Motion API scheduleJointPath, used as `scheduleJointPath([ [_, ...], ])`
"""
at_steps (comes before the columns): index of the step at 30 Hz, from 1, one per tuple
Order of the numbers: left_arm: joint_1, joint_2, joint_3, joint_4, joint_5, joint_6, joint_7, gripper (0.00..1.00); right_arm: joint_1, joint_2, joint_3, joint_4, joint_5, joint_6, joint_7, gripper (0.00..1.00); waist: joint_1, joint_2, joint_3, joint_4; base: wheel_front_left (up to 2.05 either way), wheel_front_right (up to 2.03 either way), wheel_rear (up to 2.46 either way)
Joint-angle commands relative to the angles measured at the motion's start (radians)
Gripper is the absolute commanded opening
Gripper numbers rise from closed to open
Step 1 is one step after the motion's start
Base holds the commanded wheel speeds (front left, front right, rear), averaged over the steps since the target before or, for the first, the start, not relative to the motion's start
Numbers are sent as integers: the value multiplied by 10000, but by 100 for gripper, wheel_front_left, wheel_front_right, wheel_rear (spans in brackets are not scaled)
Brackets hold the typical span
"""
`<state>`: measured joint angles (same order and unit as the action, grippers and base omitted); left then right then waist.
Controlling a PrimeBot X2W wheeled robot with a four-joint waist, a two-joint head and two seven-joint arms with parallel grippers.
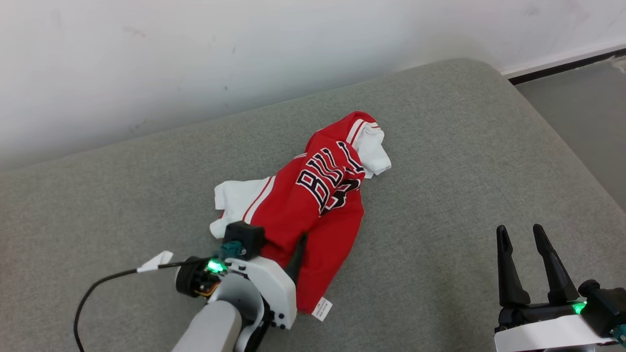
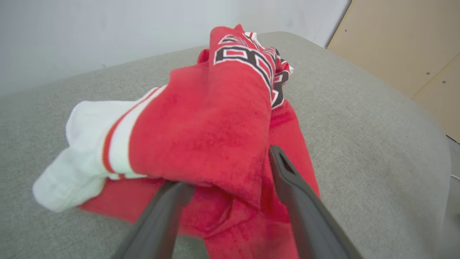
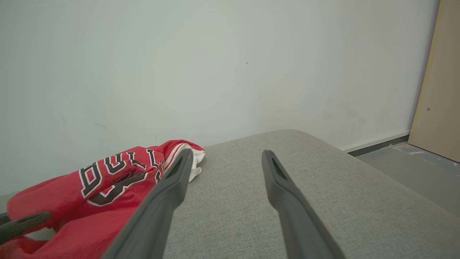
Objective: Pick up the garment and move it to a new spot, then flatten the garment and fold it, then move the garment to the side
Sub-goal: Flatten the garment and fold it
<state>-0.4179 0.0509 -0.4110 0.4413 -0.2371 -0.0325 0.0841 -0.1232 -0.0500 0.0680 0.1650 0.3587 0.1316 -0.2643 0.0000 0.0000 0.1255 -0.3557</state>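
Judged step: flattening, next grasp not yet made. Found garment (image 1: 313,205) bunched mid-surface, lying from 7 to 1 o'clock in head view, red with white sleeves, tag (image 1: 321,309) at its 6 o'clock end.

Noted left end effector (image 2: 230,169) at garment's 7 o'clock edge, spread wide, straddling a red fold without pinching. One finger tucked under the fold, the other beside it.

Noted right end effector (image 1: 520,227) at 4 o'clock, spread wide too, holding nothing, well apart from garment.

Next, likely: close left on the fold, then drag it left along the surface to spread the garment. Expect slack cloth to drag.

Surface (image 1: 464,146): grey woven padding, rounded corner at 1 o'clock. Beyond: white wall (image 1: 195,58) at 12 o'clock, dark skirting (image 1: 557,67) and grey floor (image 1: 577,112) at 2 o'clock, pale wood panel (image 3: 438,90) at 3 o'clock in right wrist view.
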Motion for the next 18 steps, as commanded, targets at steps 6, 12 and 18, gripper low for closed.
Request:
scheduleJointPath([
  [6, -283, 137, 110, 138, -109, -73, -256, 0, -37, -13, -93, 26, -17, -18, -2, 100, 0, 0, -59, 36, 0, 0, 0],
  [12, -714, 560, 448, -76, -228, -55, -344, 0, -28, -11, -39, -35, 19, -18, -2, 100, 0, 0, 27, 153, 0, 0, 0],
  [18, -1933, 1583, 930, 244, -119, -179, -18, 0, -228, -13, 60, -43, 55, -18, 0, 100, 0, 0, 478, 144, 0, 0, 0],
])
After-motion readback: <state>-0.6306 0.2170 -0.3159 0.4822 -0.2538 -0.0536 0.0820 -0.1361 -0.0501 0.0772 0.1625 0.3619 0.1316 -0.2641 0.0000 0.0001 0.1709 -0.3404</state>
